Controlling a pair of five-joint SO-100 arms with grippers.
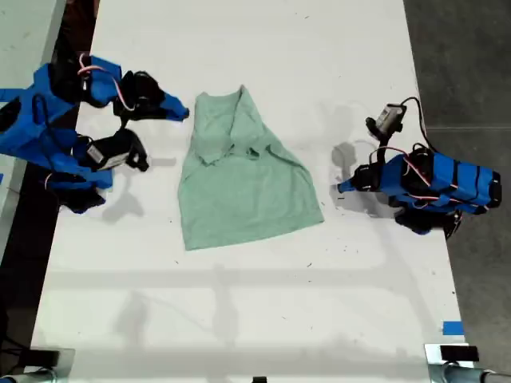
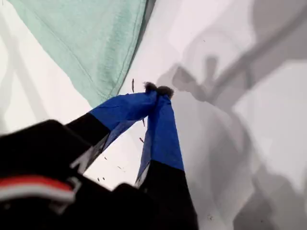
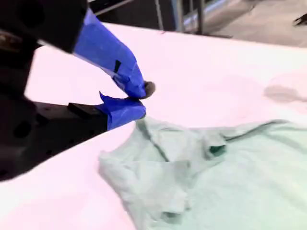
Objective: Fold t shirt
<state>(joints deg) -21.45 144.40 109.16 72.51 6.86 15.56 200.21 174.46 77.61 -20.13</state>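
Observation:
The pale mint-green t shirt [image 1: 239, 187] lies on the white table [image 1: 263, 319] in the middle of the exterior view, its upper part crumpled and folded over itself. My first gripper [image 1: 342, 188] is on the arm at the exterior view's right and rests shut, holding nothing, a short way off the shirt's hem corner [image 2: 91, 43]. My second gripper [image 1: 184, 113], on the arm at the exterior view's left, is shut high above the table near the shirt's bunched upper edge [image 3: 158, 158]. In the second wrist view its blue fingertips [image 3: 136, 91] meet well above the cloth without holding it.
A strip of blue tape [image 1: 452, 328] marks the table near the exterior view's lower right. Dark floor [image 1: 471, 64] runs along the table's edge at the exterior view's right. Small black devices [image 1: 459, 353] sit at the lower table corners.

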